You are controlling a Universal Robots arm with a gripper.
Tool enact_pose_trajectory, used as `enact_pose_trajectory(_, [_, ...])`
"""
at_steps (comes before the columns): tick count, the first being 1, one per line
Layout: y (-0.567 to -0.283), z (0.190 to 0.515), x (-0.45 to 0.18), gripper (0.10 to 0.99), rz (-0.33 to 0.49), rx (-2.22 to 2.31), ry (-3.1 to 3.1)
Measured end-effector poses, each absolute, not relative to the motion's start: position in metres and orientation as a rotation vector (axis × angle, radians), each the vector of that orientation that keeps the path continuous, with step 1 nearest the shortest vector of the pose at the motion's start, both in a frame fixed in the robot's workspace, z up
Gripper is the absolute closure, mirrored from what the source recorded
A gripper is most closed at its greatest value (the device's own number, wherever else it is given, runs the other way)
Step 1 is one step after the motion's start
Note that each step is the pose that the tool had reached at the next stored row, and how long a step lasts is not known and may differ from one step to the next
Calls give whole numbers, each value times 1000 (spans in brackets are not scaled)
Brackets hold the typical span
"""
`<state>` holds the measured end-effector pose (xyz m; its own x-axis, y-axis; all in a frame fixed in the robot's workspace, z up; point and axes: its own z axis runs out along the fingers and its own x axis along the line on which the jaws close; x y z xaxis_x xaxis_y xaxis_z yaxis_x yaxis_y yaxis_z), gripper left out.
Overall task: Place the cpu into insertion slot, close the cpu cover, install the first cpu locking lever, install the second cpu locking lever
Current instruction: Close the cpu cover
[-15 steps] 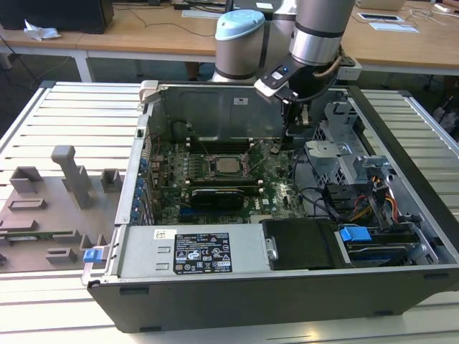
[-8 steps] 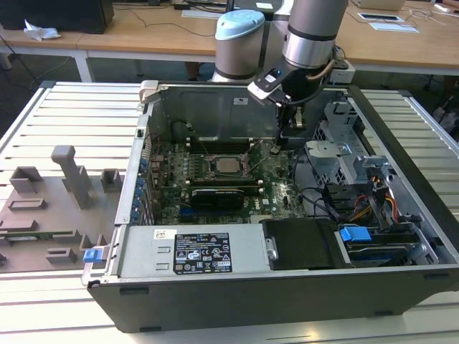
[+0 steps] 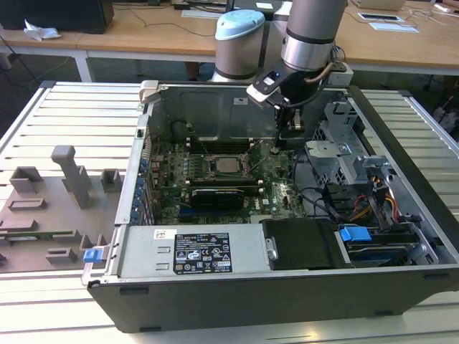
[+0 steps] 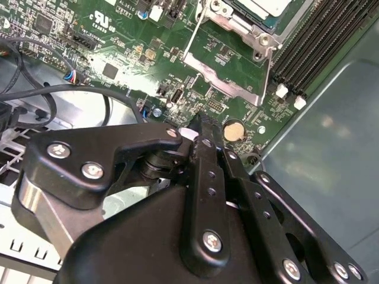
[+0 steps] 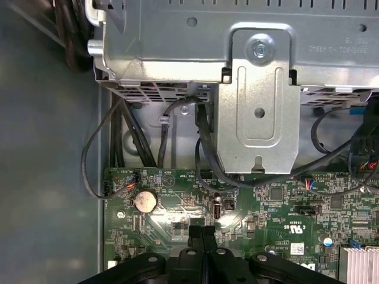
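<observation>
The claw (image 5: 201, 232), pinched shut on nothing, hangs over the motherboard's (image 5: 177, 204) edge by the coin battery (image 5: 145, 201); the cpu (image 3: 229, 165) lies in the insertion slot (image 3: 213, 169) mid-board, toward the exterior view's left of the claw; the cpu cover (image 4: 222, 80) appears raised between them; cables (image 5: 207, 154) trail beside the drive cage (image 5: 254, 118).

We set the exterior view high and well back, looking obliquely down into the open computer case (image 3: 287, 297) and taking in the arm (image 3: 312, 36). Both wrist views sat close above the motherboard (image 4: 118, 35) (image 5: 266, 213), looking past the gripper (image 4: 198, 121) (image 5: 202, 231) in different directions. They shared the coin battery (image 4: 233, 131) (image 5: 145, 201).
</observation>
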<state>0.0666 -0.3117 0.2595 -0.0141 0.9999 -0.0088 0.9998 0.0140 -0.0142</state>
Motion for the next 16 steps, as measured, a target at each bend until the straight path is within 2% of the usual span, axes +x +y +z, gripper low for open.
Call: enact_pose_trajectory(16, [-312,250,66,980,26,-2203,-2234])
